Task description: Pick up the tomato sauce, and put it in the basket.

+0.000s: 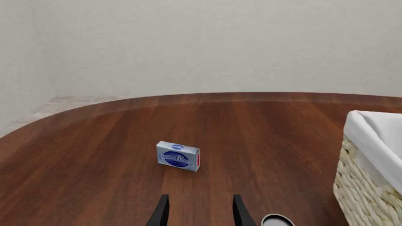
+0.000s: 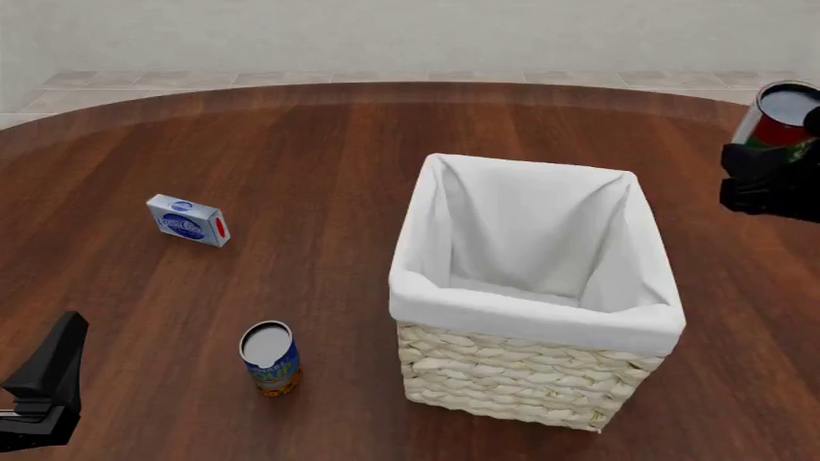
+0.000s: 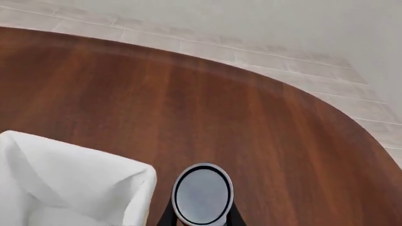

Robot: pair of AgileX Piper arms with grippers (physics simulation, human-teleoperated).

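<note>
Tomato sauce [image 2: 778,115], a small cylindrical can with a red label, green band and silvery-grey top, is held upright between the narrowed fingers of the right gripper [image 3: 201,221], raised at the far right of the front view, beside and well outside the large square pale wicker basket [image 2: 539,379] with its white cloth lining. Releasing here would likely drop the can onto the round dark wooden table [image 2: 321,163], and a low carry could catch the basket's rim. The left gripper [image 1: 199,214] holds nothing, fingers spread apart.
</note>
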